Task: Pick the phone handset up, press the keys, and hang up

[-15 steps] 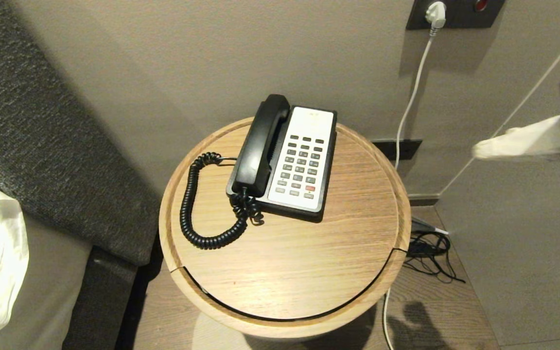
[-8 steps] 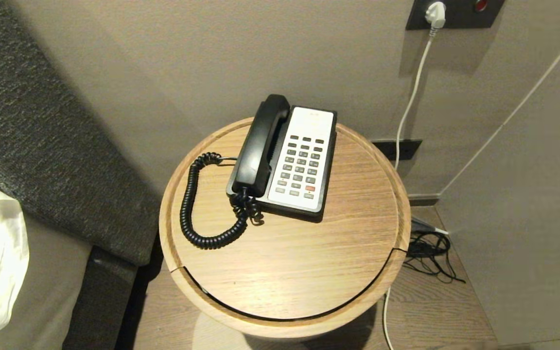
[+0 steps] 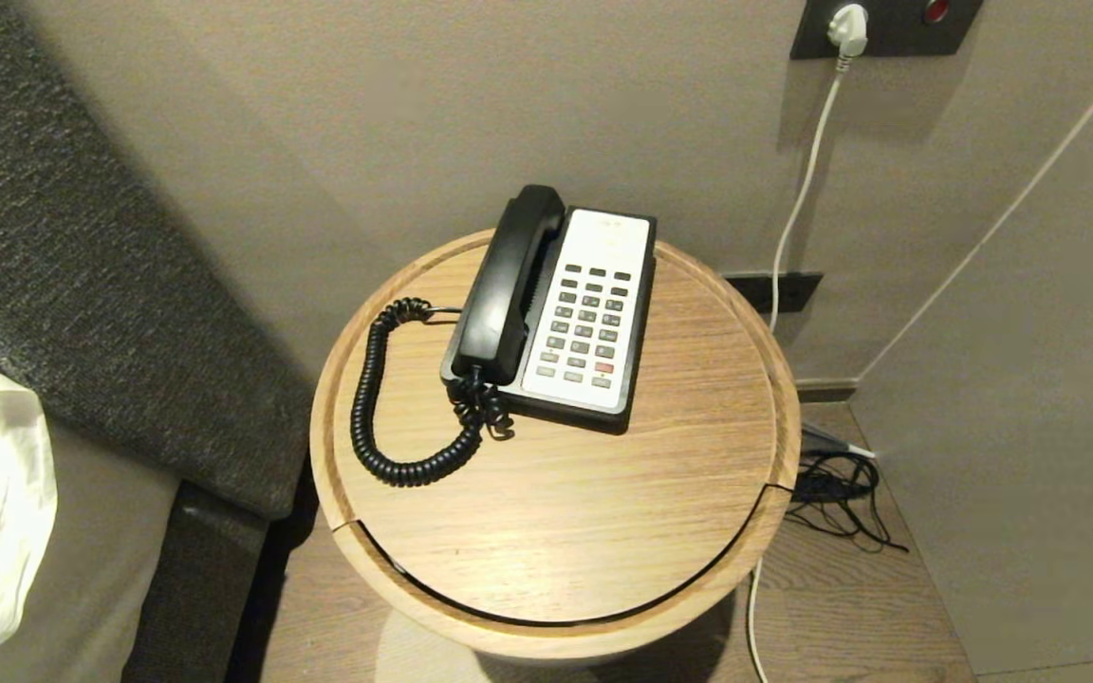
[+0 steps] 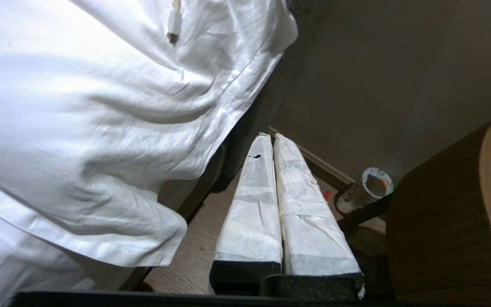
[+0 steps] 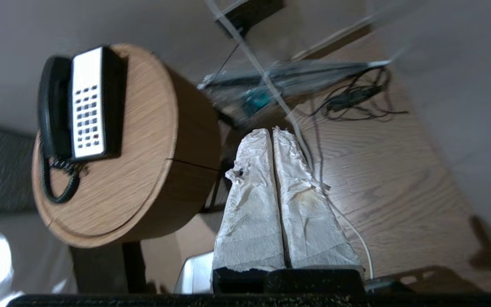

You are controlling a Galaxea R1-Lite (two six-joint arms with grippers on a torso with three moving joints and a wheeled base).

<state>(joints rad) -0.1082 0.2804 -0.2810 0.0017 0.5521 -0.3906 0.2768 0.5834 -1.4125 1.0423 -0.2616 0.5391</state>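
While the handset (image 3: 507,285) lies cradled on the phone (image 3: 594,313), at about 11 o'clock on the round bench (image 3: 556,531), the left claw (image 4: 270,137) by the bed (image 4: 79,106) and right claw (image 5: 270,130) over the floor (image 5: 399,179) are both pressed together, empty.

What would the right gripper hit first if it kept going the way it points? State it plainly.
Probably the wooden floor: the right gripper, jaws shut, aims past the round table toward the white cable lying there. Depth is unclear.
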